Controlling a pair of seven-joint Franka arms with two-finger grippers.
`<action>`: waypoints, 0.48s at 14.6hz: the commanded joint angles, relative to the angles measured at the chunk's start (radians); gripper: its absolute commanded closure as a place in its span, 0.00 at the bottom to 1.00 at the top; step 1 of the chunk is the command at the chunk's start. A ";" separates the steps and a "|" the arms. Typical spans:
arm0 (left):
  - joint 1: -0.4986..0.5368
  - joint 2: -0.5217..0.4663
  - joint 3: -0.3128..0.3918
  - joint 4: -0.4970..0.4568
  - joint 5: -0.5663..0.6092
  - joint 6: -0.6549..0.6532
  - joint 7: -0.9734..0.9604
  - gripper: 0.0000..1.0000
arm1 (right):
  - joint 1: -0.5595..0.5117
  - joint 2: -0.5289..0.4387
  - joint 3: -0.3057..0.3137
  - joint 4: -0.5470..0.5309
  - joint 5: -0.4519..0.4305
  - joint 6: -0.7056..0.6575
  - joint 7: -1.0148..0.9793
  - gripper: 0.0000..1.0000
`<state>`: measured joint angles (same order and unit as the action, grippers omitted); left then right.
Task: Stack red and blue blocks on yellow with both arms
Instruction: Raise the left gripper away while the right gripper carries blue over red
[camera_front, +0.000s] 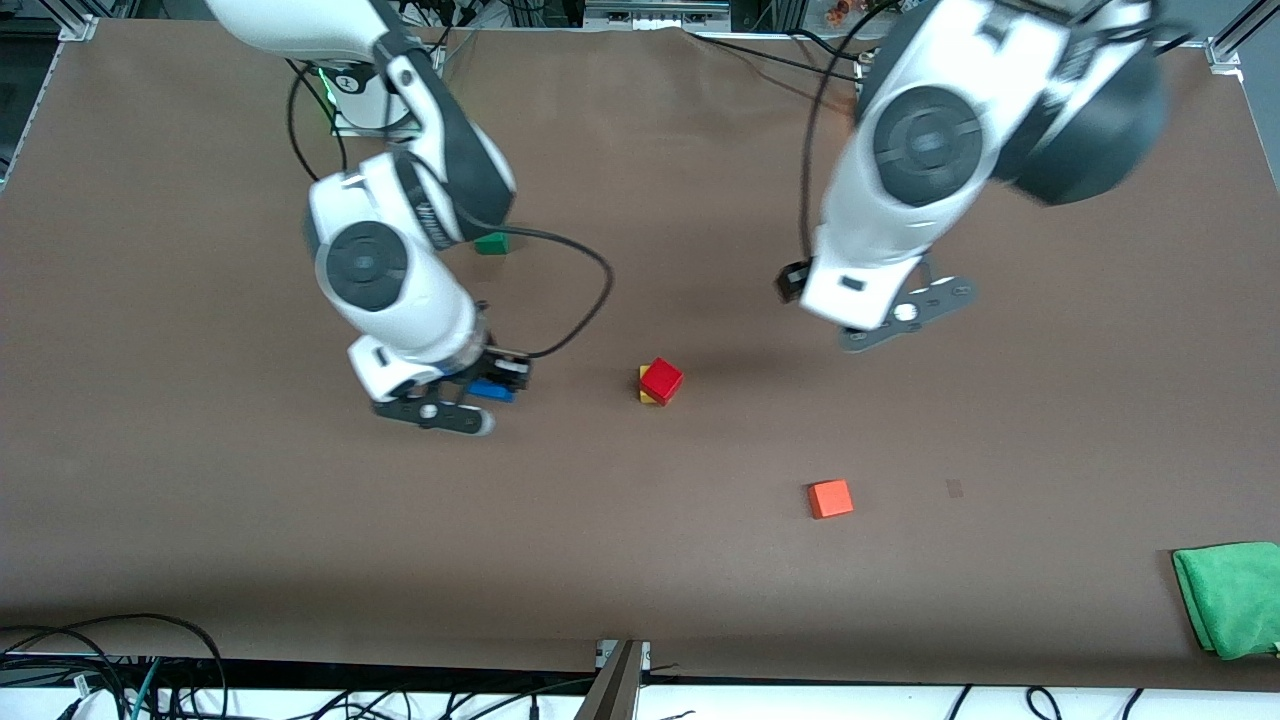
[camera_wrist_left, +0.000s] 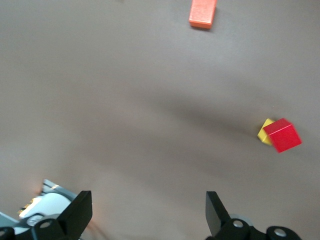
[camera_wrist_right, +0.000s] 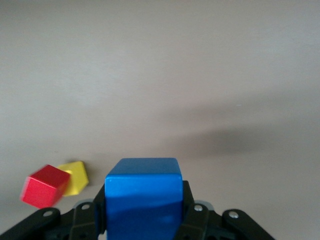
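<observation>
The red block (camera_front: 662, 380) sits on the yellow cube (camera_front: 646, 388), turned a little askew, near the table's middle. Both also show in the left wrist view, red (camera_wrist_left: 282, 135) on yellow (camera_wrist_left: 265, 131), and in the right wrist view, red (camera_wrist_right: 44, 186) on yellow (camera_wrist_right: 76, 177). My right gripper (camera_front: 492, 385) is shut on the blue block (camera_front: 491, 390), which fills the space between its fingers in the right wrist view (camera_wrist_right: 143, 200); it is beside the stack, toward the right arm's end. My left gripper (camera_front: 885, 325) is open and empty, above the table toward the left arm's end.
An orange cube (camera_front: 830, 498) lies nearer the front camera than the stack and shows in the left wrist view (camera_wrist_left: 203, 12). A green cube (camera_front: 491, 243) is partly hidden under the right arm. A green cloth (camera_front: 1230, 597) lies at the table's front corner by the left arm's end.
</observation>
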<state>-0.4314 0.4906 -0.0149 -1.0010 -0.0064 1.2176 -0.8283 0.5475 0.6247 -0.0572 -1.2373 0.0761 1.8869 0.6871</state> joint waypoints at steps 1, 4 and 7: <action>0.092 -0.040 -0.005 -0.021 -0.035 -0.064 0.186 0.00 | 0.061 0.073 -0.010 0.097 0.011 0.030 0.093 0.95; 0.210 -0.053 -0.005 -0.022 -0.029 -0.119 0.400 0.00 | 0.135 0.108 -0.010 0.104 0.010 0.122 0.208 0.95; 0.298 -0.058 -0.005 -0.024 -0.021 -0.121 0.535 0.00 | 0.198 0.141 -0.013 0.104 0.001 0.179 0.298 0.95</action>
<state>-0.1792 0.4592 -0.0117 -1.0013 -0.0110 1.1094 -0.3771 0.7135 0.7304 -0.0570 -1.1758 0.0759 2.0458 0.9307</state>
